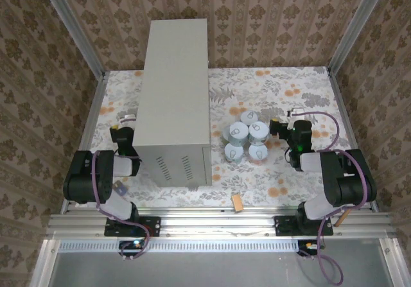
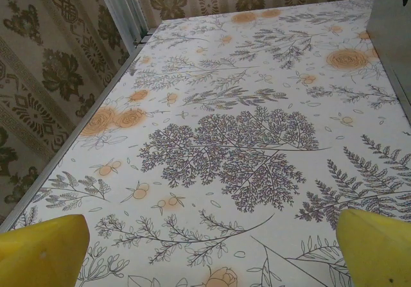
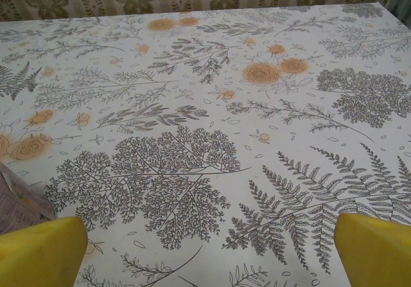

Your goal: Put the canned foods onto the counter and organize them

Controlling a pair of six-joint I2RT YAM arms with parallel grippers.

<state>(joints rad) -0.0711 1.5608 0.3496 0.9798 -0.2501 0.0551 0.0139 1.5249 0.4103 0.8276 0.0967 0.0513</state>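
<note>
Cans (image 1: pixel 238 131) clustered on table (image 1: pixel 289 88) beside counter (image 1: pixel 174 75); its top bare; none placed yet. Both arms' jaws released, holding nothing.

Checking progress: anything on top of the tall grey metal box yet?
Nothing: the tall grey metal box has a flat top that is bare in the top view. The small white-lidded cans stand clustered on the floral table to its right. Whatever lies behind the box is hidden.
</note>
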